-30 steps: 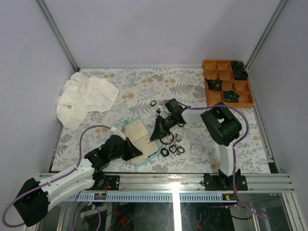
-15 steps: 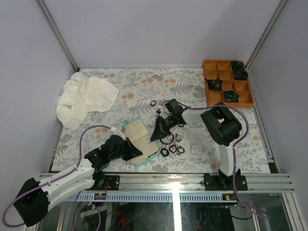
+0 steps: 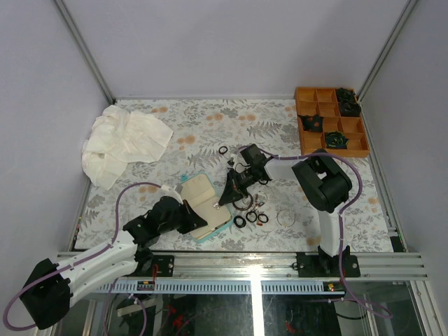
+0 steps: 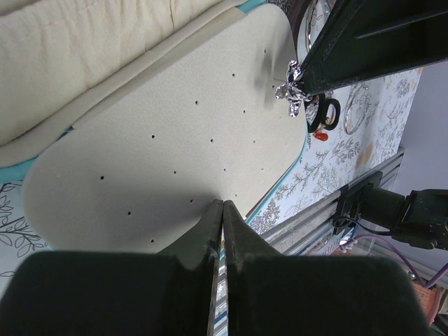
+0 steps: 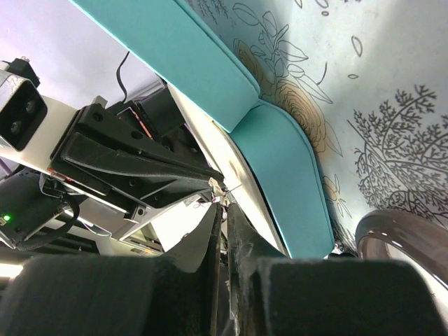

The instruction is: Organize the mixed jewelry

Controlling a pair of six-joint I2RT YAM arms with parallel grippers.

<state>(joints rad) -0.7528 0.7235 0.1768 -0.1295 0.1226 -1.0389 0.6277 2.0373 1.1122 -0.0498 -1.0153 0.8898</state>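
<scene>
Floral table (image 3: 210, 122) | left fingers (image 4: 205, 234) pressed together, low over case pad (image 4: 168, 133) | right fingers (image 4: 364, 42) pinching silver trinket (image 4: 290, 89)

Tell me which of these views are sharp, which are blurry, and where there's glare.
Top view: sharp, evenly lit, soft shadows. Left wrist view: the left gripper is a dark blur, the cream pad is crisp, and the silver charm pinched by the right gripper glints. Right wrist view: its fingers are out of focus, the teal case is sharp.

Left claw (image 4: 222, 210), pinched together, over cream perforated pad (image 4: 175, 133).
</scene>
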